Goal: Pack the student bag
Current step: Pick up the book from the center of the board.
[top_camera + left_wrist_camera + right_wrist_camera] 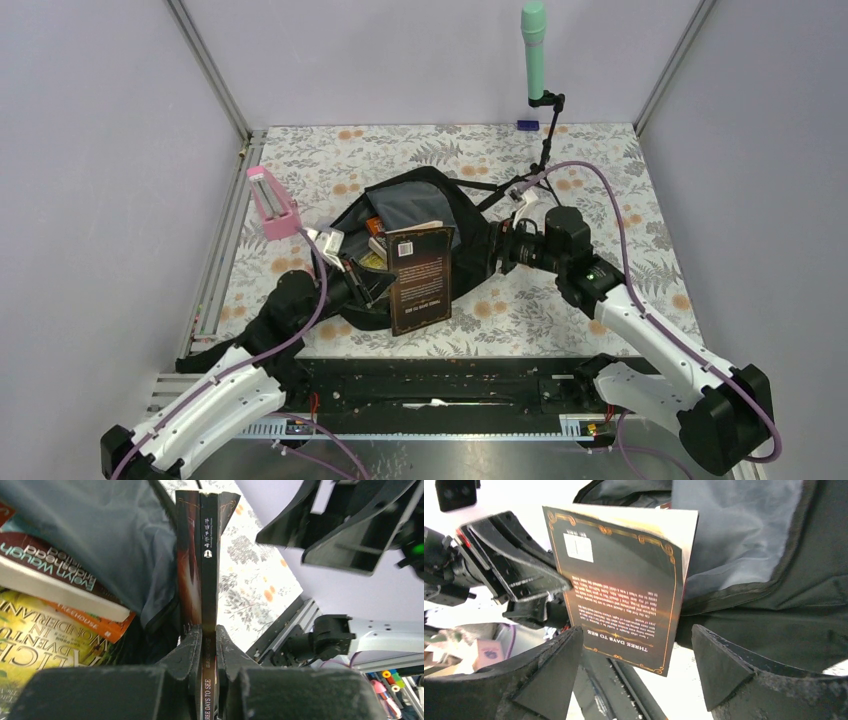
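Note:
The black student bag [420, 205] lies open in the middle of the table, grey lining showing, with several books inside [45, 580]. My left gripper [372, 285] is shut on the edge of a dark brown book [420, 280], spine reading "Three Days to See" [208, 555], and holds it upright at the bag's near rim. My right gripper [636, 667] is open, its fingers [551, 672] apart to the right of the book, still short of it, touching nothing. It sits at the bag's right side [505, 250].
A pink stand [272, 203] rises at the bag's left. A green microphone [534, 50] on a black stand is at the back. The black rail [440, 385] runs along the near edge.

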`<state>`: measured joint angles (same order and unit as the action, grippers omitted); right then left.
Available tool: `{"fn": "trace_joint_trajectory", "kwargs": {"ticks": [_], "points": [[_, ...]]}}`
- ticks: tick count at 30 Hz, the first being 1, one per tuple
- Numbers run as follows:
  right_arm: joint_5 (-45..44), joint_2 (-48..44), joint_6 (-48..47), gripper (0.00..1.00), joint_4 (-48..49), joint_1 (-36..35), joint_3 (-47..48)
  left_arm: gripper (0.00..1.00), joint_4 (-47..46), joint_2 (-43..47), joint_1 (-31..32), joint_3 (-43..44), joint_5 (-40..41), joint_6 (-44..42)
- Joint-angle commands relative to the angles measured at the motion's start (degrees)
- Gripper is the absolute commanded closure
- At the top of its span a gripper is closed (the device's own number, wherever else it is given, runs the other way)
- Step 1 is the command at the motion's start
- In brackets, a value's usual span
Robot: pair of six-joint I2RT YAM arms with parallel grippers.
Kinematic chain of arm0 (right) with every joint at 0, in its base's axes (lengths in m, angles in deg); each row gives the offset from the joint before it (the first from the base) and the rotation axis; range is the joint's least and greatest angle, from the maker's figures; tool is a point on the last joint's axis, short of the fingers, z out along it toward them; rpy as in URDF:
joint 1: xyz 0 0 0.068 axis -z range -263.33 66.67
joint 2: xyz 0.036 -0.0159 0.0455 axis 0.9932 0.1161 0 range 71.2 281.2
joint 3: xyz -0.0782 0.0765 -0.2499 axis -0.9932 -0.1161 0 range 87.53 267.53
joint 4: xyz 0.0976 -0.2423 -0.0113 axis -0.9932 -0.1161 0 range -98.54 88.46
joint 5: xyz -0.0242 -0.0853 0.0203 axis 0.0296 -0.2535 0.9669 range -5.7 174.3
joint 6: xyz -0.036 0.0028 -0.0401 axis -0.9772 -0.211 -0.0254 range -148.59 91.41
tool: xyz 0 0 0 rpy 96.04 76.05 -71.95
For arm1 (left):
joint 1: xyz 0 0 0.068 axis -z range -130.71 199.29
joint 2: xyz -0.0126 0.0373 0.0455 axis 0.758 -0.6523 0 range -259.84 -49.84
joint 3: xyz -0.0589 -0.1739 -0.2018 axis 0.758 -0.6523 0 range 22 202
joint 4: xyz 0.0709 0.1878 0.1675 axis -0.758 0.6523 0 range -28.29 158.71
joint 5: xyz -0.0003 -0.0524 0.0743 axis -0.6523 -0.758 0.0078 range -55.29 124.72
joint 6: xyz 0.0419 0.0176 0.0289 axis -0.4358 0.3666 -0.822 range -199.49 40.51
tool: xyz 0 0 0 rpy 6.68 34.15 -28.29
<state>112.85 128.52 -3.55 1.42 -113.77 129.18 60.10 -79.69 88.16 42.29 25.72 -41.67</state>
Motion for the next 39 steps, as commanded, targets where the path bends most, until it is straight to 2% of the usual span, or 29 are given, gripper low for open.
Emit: {"fn": "trace_joint_trajectory", "kwargs": {"ticks": [1, 9, 14, 23, 27, 29, 31, 36, 39], "points": [[9.34, -0.35, 5.45, 0.14, 8.15, -0.41, -3.24, 1.00, -5.12, 1.32, -0.45, 5.95, -2.54, 2.20], [13.39, -0.07, 9.61, 0.09, 15.59, -0.97, -6.74, 1.00, -11.07, 0.36, -0.47, 9.79, -7.35, 5.92], [16.63, 1.97, 9.46, 0.08, 17.40, -1.85, -5.80, 1.00, -12.45, 1.20, -0.55, 10.95, -8.32, 7.48], [19.90, 6.53, 14.02, 0.07, 27.02, -2.90, -4.56, 1.00, -16.37, 2.71, -0.75, 10.99, -10.18, 11.63], [22.43, 8.69, 18.68, 0.09, 34.58, -3.73, -4.34, 1.00, -17.41, 3.24, -0.82, 11.18, -10.99, 11.72], [24.13, 9.31, 21.34, 0.14, 38.48, -3.92, -4.25, 1.00, -15.60, 3.75, -0.90, 11.56, -10.61, 10.07], [24.97, 9.40, 23.36, 0.24, 40.40, -3.89, -4.13, 1.00, -13.63, 4.17, -0.99, 11.99, -9.88, 8.76], [26.05, 8.60, 26.11, 0.65, 42.45, -3.88, -4.09, 1.00, -10.50, 5.30, -1.16, 11.93, -7.50, 6.41], [25.79, 7.73, 26.73, 0.83, 42.20, -3.89, -4.31, 1.00, -8.34, 5.64, -1.25, 12.05, -5.72, 4.43]]}}
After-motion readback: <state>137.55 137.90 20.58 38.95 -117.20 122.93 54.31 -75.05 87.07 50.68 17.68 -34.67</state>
